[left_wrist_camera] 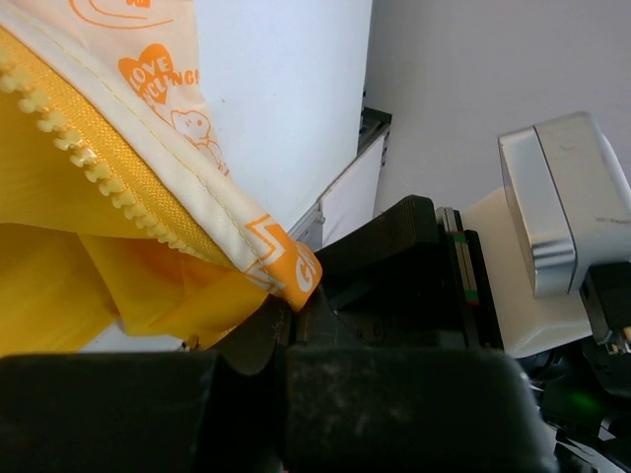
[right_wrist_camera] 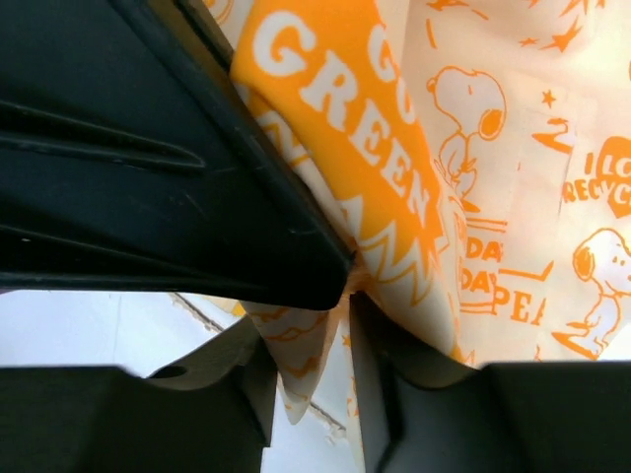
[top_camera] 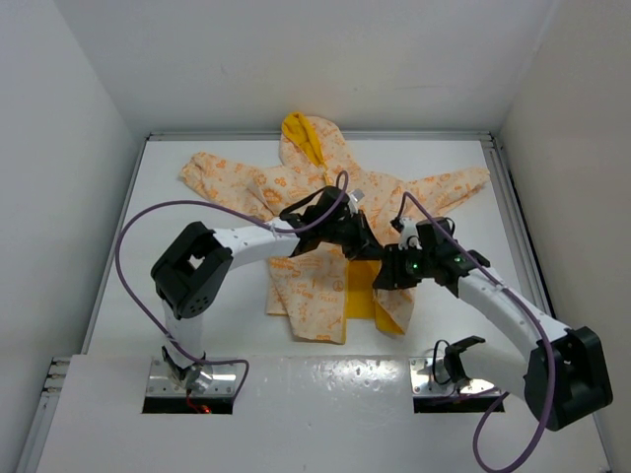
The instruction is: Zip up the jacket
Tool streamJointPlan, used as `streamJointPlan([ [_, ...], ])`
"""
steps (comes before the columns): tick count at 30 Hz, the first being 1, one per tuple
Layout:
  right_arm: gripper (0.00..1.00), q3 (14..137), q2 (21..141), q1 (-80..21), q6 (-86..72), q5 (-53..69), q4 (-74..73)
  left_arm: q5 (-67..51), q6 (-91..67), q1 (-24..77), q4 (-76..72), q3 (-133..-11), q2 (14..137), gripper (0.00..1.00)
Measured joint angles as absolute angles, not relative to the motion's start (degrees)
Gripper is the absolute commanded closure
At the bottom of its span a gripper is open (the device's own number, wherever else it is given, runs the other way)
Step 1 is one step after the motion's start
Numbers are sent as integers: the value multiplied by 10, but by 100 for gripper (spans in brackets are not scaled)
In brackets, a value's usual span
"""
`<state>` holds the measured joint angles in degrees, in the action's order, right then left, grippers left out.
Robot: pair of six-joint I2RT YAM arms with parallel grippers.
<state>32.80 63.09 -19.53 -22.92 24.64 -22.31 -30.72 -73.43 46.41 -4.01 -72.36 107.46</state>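
Note:
The cream jacket (top_camera: pixel 258 183) with orange prints lies spread on the white table (top_camera: pixel 158 256), hood to the back, its front open low down and showing yellow lining (top_camera: pixel 361 301). My left gripper (top_camera: pixel 355 239) is over the jacket's middle. In the left wrist view the left gripper (left_wrist_camera: pixel 286 330) is shut on the front edge, beside the yellow zipper teeth (left_wrist_camera: pixel 89 163). My right gripper (top_camera: pixel 387 274) is close to its right. In the right wrist view the right gripper (right_wrist_camera: pixel 311 365) has a narrow gap between its fingers, and a fold of jacket fabric (right_wrist_camera: pixel 296 355) hangs in it.
White walls close the table in at the back and both sides. A raised rim (top_camera: pixel 508 197) runs along the table's right side. The two arms' cables (top_camera: pixel 128 246) loop above the table. Both gripper heads nearly touch; the left one's black body (right_wrist_camera: pixel 148 148) fills the right wrist view's upper left.

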Motion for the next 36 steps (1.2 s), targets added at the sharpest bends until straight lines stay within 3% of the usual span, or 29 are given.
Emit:
streamJointPlan([
  [6,74,318,619,-192,-228,263,-221,-307,-729,466,-39,-724,1074,100],
  [9,69,317,618,-191,-225,280,-221,-306,-721,464,-35,-724,1075,100],
  [14,71,317,617,-184,-225,307,-220,-305,-709,464,-27,-724,1074,100],
  [16,66,317,617,-179,-228,315,-220,-304,-707,462,-24,-724,1074,100],
  [22,68,317,617,-157,-233,342,-220,-302,-703,458,-20,-724,1074,100],
  [26,62,317,618,-156,-225,360,-221,-302,-697,456,-20,-724,1074,100],
  [32,62,317,642,-166,-192,375,-241,-302,-692,456,-13,-726,1074,100],
  [36,71,317,644,-171,-174,376,-246,-302,-691,456,-7,-730,1073,100],
])
